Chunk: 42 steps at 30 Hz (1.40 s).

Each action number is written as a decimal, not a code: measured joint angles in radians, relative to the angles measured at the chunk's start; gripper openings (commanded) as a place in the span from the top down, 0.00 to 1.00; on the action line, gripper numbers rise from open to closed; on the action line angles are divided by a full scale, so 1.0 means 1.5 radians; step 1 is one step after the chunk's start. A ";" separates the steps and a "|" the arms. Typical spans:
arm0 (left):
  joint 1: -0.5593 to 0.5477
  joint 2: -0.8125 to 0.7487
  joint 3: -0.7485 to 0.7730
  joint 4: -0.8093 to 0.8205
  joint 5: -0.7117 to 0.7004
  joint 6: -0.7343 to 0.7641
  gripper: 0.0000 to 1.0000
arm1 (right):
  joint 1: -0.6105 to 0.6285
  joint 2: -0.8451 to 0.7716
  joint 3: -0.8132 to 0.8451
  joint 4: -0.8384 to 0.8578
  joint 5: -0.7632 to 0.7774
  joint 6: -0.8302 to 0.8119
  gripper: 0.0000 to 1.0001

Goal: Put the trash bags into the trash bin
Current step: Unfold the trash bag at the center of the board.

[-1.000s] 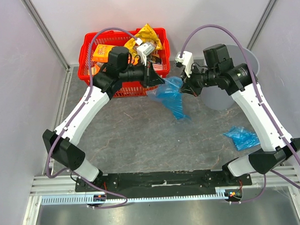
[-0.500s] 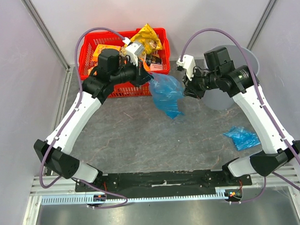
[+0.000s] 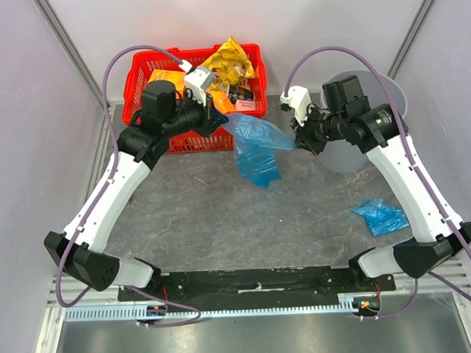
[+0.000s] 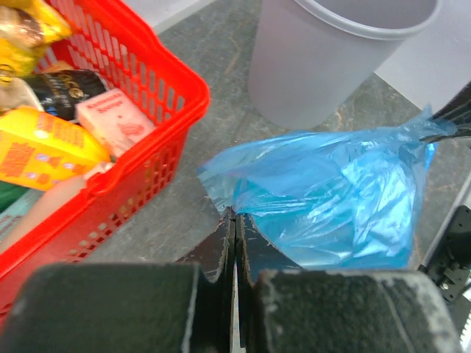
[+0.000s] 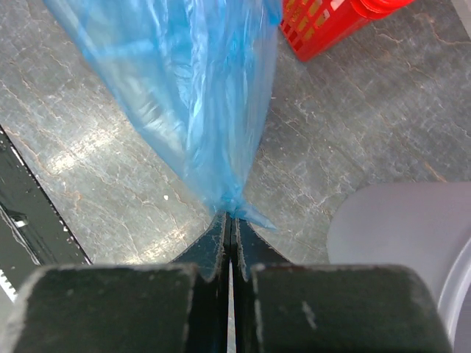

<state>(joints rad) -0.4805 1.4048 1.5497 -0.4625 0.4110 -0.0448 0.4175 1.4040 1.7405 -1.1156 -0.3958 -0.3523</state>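
One blue trash bag (image 3: pixel 256 148) hangs stretched between the arms — left pincer (image 3: pixel 225 121) clamped shut on its left corner by the red basket (image 3: pixel 199 140), right pincer (image 3: pixel 300 142) clamped shut on the right corner, just left of the trash bin (image 3: pixel 340 162). A second blue bag (image 3: pixel 378 215) lies crumpled on the tabletop (image 3: pixel 222 216) — outside the bin, beside the right arm.

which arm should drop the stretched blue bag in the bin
Probably right: the right gripper pinches the trash bag beside the trash bin; the left gripper holds it farther off.
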 measured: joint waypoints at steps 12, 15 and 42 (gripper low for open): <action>0.086 -0.047 -0.001 -0.005 -0.009 0.042 0.98 | -0.018 -0.021 0.000 0.001 0.044 0.000 1.00; 0.098 -0.055 -0.001 -0.010 -0.007 0.061 0.98 | -0.023 -0.022 0.000 0.001 0.056 0.000 1.00; 0.159 -0.084 -0.053 -0.024 -0.002 0.138 0.98 | -0.114 -0.024 -0.001 0.009 -0.027 -0.006 0.99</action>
<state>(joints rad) -0.2417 1.2785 1.4696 -0.4988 0.4076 0.1616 0.2470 1.3678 1.7397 -1.1027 -0.4366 -0.3618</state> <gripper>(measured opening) 0.023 0.005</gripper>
